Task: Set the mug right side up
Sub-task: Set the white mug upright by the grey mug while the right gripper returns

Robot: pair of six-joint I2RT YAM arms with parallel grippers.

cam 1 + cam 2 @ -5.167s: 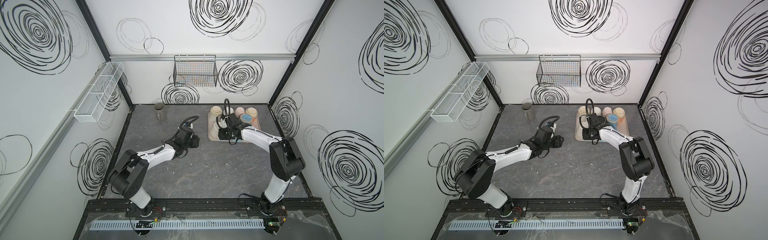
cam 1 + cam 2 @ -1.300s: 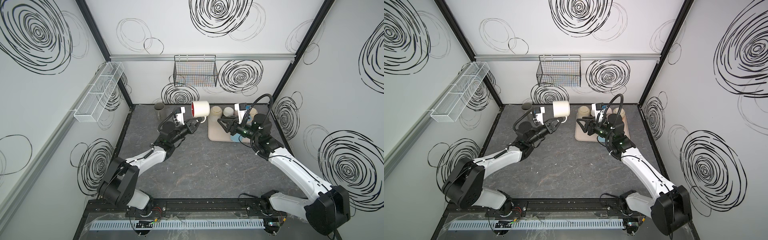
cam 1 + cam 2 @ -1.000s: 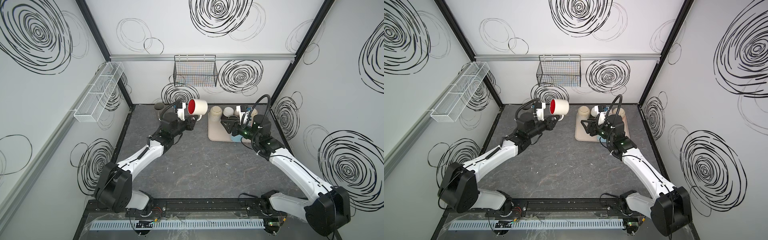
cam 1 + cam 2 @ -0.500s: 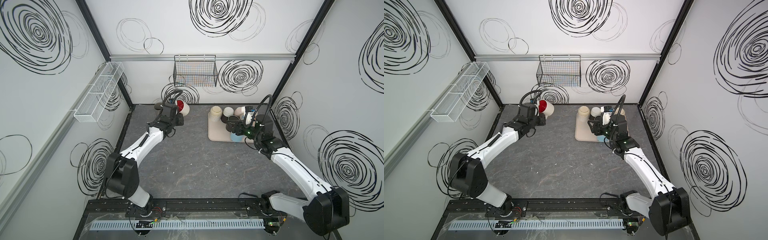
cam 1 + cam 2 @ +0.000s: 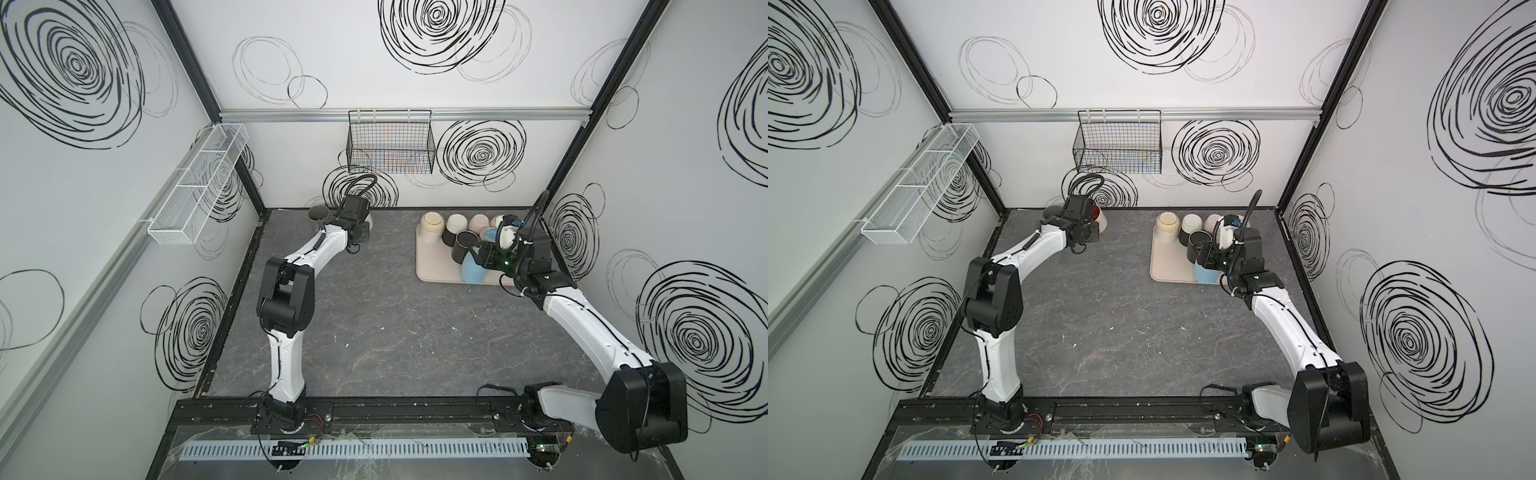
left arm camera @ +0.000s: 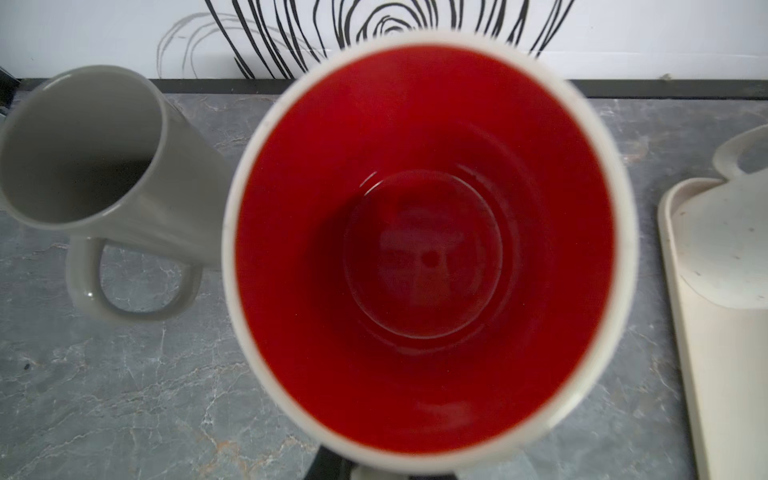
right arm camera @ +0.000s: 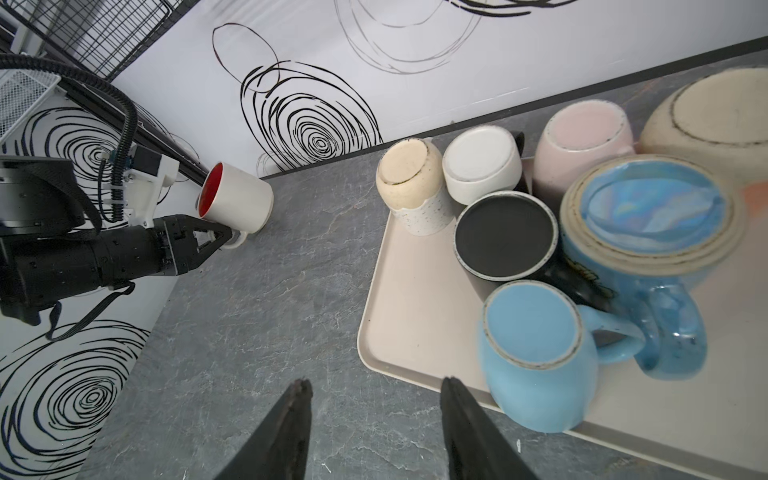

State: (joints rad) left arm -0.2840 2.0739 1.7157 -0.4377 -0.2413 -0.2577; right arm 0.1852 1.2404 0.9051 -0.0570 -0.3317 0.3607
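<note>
Left jaws pinch the handle of the tilted red-lined mug [image 7: 239, 199], while right jaws hang spread by the tray [image 7: 399, 291].

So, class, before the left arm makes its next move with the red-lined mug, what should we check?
1. Left end effector shut on red-lined mug handle: ok.
2. Mug upright: not ok, it leans.
3. Mug base on table: cannot tell.
4. Gap to grey mug: cannot tell.
5. Right end effector open, empty, by the tray: ok.
</note>
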